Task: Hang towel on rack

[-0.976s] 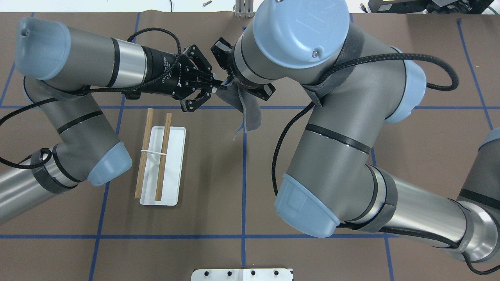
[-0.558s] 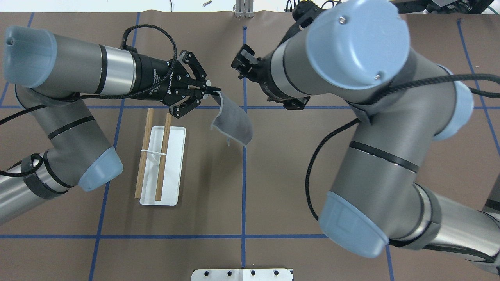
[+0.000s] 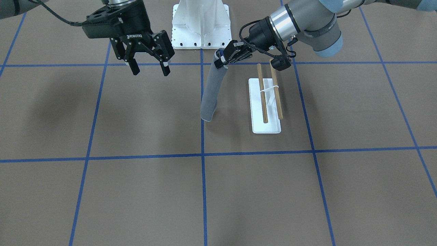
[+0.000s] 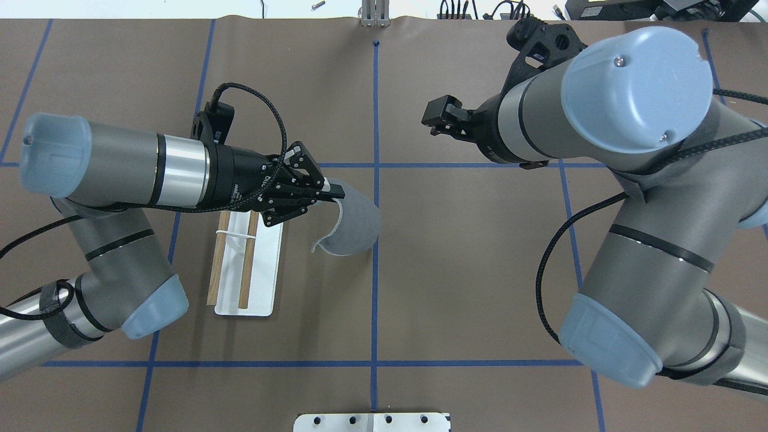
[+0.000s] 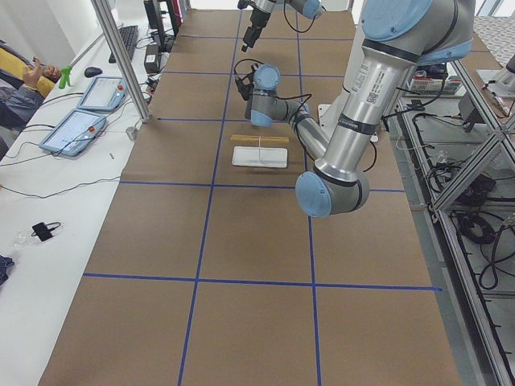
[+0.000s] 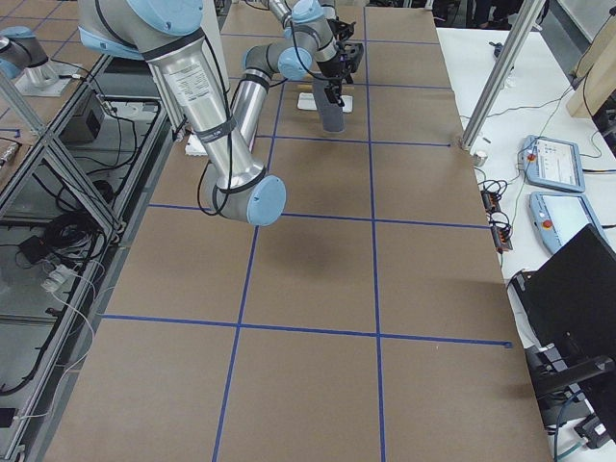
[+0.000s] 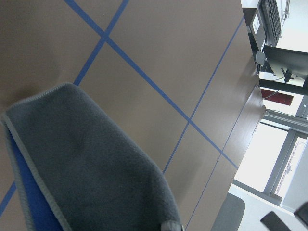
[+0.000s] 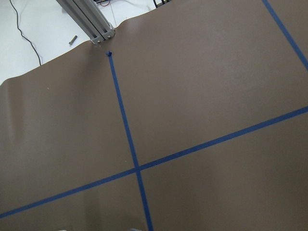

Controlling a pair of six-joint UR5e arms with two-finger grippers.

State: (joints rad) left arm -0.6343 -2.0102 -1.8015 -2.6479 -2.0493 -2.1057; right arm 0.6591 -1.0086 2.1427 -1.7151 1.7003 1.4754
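Grey towel (image 3: 211,90), edge pinched in left tool (image 3: 222,61), hangs beside rack (image 3: 265,127).

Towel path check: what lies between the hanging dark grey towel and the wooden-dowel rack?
Bare brown table covering; the left hand spans above it, per overhead view.

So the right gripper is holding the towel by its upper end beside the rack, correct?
Not quite: the left gripper holds the towel by its upper end beside the rack. The right gripper is open and empty. The exterior front-facing view shows it.
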